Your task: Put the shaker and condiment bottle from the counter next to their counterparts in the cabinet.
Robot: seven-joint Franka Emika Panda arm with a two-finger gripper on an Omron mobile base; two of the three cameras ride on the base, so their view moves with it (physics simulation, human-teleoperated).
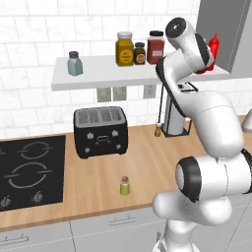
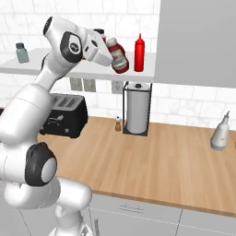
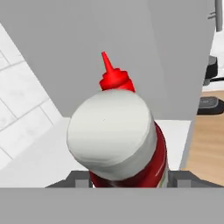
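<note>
My gripper [image 2: 114,53] is shut on the condiment bottle [image 2: 119,56], a stout red bottle with a white cap and label band, held tilted just above the white shelf of the cabinet [image 2: 64,70]. The tall red squeeze bottle [image 2: 139,52] stands upright just right of it, against the grey cabinet panel [image 2: 198,41]. In the hand view the bottle's white cap [image 3: 111,133] faces the camera, with the squeeze bottle's nozzle [image 3: 113,76] behind it. The yellow-green shaker [image 1: 125,186] stands on the counter [image 1: 162,157] in front of the toaster. The pale blue-grey shaker [image 1: 74,63] stands at the shelf's left end.
A yellow jar [image 1: 124,49], a small brown jar [image 1: 140,53] and a red jar with a black lid [image 1: 155,47] stand mid-shelf. Below are a black toaster [image 1: 100,130], a stove [image 1: 29,170], a paper towel holder [image 2: 138,113], a tiny brown shaker [image 2: 118,123] and a pale bottle [image 2: 220,133].
</note>
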